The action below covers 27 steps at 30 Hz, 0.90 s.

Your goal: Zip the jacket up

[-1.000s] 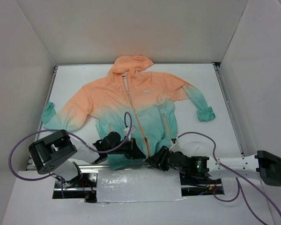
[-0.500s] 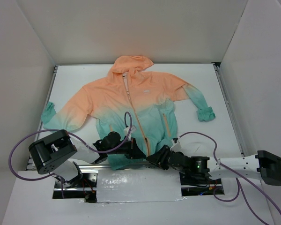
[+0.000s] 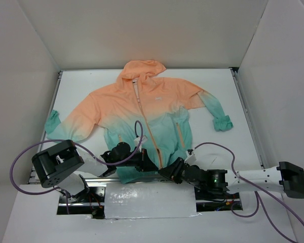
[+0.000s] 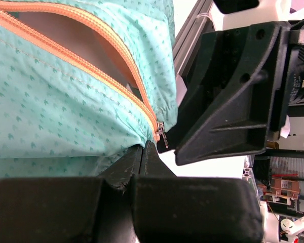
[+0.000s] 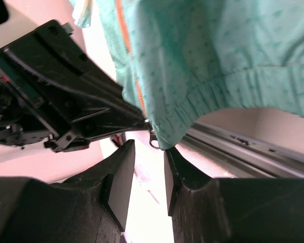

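Tightly — L pincer on jacket hem, table edge

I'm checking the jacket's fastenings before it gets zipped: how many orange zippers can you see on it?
3. The front zipper runs down the middle of the jacket; one pocket zip lies right of it, a second pocket zip left of it, only a short stretch showing. Others may be hidden.

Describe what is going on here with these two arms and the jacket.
The jacket lies flat on the table, its zipper parted just above the hem. The left gripper is pinched shut on the teal hem beside the zipper pull. The right gripper, fingers apart, sits just below that pull, not gripping it.
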### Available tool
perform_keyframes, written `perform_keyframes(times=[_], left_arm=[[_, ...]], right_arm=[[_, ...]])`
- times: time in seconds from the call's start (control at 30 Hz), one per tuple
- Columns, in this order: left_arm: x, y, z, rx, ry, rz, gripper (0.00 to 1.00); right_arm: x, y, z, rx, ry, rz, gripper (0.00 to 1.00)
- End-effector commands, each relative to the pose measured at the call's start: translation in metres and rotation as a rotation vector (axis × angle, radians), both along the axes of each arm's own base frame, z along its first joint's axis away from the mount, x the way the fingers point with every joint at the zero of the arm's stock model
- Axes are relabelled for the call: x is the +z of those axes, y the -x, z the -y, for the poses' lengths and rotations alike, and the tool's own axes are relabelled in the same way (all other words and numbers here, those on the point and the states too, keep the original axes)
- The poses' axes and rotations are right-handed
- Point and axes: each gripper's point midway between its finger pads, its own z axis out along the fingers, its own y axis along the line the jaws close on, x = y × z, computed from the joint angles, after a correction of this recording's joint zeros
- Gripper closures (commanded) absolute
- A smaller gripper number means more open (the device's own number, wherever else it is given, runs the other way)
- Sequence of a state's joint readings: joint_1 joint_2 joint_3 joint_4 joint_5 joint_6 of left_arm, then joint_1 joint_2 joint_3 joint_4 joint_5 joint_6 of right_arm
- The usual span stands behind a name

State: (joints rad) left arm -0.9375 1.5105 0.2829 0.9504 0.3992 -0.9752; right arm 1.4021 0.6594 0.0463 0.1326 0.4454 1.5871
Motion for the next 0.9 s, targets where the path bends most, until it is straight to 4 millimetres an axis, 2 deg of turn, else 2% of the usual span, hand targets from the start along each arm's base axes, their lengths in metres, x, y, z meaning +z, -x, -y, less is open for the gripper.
perform_keyframes(times=[0.0,0.23,0.53,0.87], left_arm=[[0.0160,-0.0020,0.0097,-0.022,0.062,0.035,1.00],[0.0145,-0.0027,0.0098,-0.020,0.057,0.035,1.00],[0.0152,-0.0023,0.0104,-0.024,0.061,0.034,1.00],[0.0150,-0.0011,0.0115,-0.033,0.068,0.032,1.00]], right_arm=[[-0.0012,-0.0044,0.0049,-0.044,-0.012,0.015,0.64],[-0.0048,-0.0003,0.0067,-0.045,0.000,-0.004,0.65],[-0.0089,-0.0050,0.0115,-0.078,0.022,-0.003,0.71],[-0.0031,-0.0091,0.0131,-0.096,0.018,0.020,0.78]])
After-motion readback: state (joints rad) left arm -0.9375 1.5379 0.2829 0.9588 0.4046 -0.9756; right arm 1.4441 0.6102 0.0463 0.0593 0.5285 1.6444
